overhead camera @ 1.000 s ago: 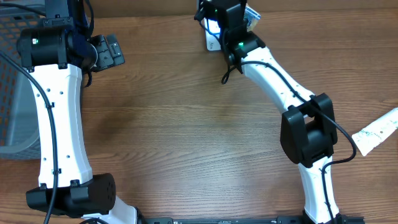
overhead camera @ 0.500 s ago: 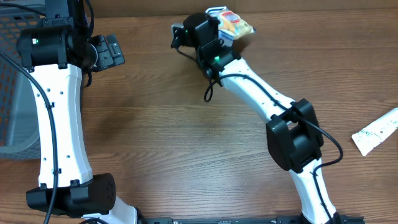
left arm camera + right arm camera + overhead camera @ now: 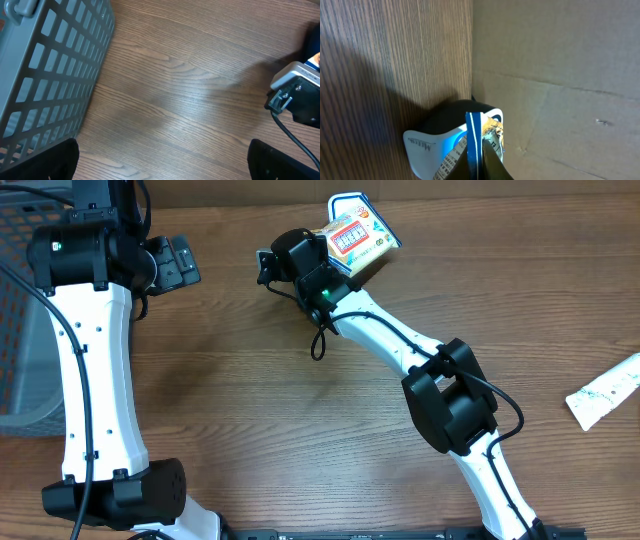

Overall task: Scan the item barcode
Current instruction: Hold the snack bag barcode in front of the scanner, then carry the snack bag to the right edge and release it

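Underneath everything, a wood-grain counter (image 3: 300, 410), with a grey lattice basket (image 3: 20, 310) at its left edge. Step in hand, by judgement: presenting the item to the reader, scan not yet confirmed. Parked along the basket side, well apart from the action, the left arm (image 3: 95, 360); at its tip the left end effector (image 3: 162, 165), spread wide and empty, only bare counter and basket wall beneath. Stretched diagonally to the far middle of the counter, the right arm (image 3: 400, 350), with the right end effector (image 3: 479, 167) clamped shut on a colourful snack packet (image 3: 358, 238), pinched by one edge. Packet apparently raised off the counter, printed face turned up toward the overhead camera, blue-trimmed edge seen end-on from the right wrist. At the right edge, well apart and untouched, a long white sachet (image 3: 605, 392). Just beyond the held packet in the right wrist view, at the counter's far edge against a cardboard wall (image 3: 560, 75), a small white-and-black device (image 3: 427, 145) with a bluish glow, probably the scanner. No barcode legible in any view; side bearing it unknown. Next move, as a judgement: firm grip, a carry away from the scanner to the right, then release of the packet without knocking the device. Nothing required of the left side yet.
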`<state>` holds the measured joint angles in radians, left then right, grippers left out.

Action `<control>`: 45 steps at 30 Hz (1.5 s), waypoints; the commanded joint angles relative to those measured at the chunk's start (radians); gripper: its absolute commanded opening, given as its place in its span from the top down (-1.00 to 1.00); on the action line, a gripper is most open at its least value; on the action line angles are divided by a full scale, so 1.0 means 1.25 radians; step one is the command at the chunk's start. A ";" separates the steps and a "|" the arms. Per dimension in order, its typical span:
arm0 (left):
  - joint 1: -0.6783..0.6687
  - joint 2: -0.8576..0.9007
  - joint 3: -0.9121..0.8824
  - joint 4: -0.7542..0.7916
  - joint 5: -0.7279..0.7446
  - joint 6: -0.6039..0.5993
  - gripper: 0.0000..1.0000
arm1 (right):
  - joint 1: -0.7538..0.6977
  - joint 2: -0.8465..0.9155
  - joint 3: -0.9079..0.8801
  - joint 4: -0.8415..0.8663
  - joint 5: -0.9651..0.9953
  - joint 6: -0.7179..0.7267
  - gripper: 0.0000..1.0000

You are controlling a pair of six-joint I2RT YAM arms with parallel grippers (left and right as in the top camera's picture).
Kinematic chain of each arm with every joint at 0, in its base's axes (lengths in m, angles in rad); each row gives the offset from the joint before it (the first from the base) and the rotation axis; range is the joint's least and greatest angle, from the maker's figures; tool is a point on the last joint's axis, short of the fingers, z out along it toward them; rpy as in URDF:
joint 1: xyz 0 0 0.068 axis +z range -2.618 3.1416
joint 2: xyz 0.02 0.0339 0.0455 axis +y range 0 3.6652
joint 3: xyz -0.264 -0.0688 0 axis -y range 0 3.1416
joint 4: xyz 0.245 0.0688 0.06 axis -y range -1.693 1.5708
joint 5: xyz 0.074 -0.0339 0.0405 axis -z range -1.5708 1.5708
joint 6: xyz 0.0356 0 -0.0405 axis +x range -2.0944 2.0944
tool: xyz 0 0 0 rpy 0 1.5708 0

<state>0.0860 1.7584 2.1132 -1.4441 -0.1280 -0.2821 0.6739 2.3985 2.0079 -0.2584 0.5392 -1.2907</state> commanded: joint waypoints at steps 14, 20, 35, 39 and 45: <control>0.003 0.001 -0.003 0.001 -0.008 -0.002 -1.00 | -0.006 -0.013 0.010 0.038 0.005 0.034 0.92; 0.003 0.001 -0.003 0.001 -0.008 -0.002 -1.00 | -0.023 -0.073 0.010 0.034 0.015 0.070 0.93; 0.004 0.001 -0.003 0.001 -0.008 -0.002 -0.99 | -0.168 -0.357 0.010 -0.005 0.221 0.317 0.93; 0.004 0.001 -0.003 0.001 -0.008 -0.002 -1.00 | -0.249 -0.400 0.010 -0.211 0.273 0.519 0.93; 0.004 0.001 -0.003 0.001 -0.008 -0.002 -0.99 | -0.442 -0.414 0.010 -0.675 0.162 0.980 0.92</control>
<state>0.0860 1.7584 2.1128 -1.4445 -0.1280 -0.2821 0.2253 1.8870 2.0174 -0.9798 0.8085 -0.4538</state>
